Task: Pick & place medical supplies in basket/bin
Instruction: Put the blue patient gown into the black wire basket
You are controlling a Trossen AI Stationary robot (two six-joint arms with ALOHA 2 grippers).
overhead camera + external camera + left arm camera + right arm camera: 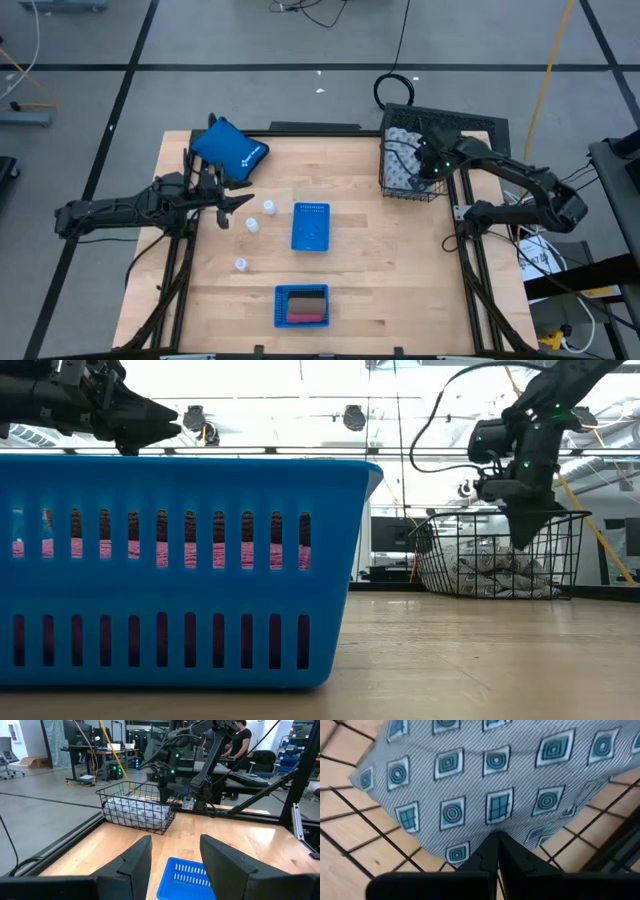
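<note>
The black wire basket (386,186) stands at the table's far right, and the fat white roll with the grey pattern (495,775) lies inside it. My right gripper (497,840) reaches down into the basket, shut, with its tips at the roll's wrapper. Three tiny white bottles (269,207) (252,224) (241,264) stand on the table's left half. My left gripper (235,205) hovers open beside them and holds nothing. Pink and dark blocks (303,312) lie in the near blue tray (280,305). My right gripper comes from above, slanting down into the basket, with its shut fingertips (490,851) right at the roll's patterned surface (496,820). I cannot tell whether the tips touch the wrapper or pinch any of it. The roll rests on the basket's floor.
A second blue tray (311,226) lies at the table's middle, empty inside. A blue pouch (230,150) sits at the far left corner, next to my left arm. The near tray fills the low view's foreground. A person stands in the room beyond the table.
</note>
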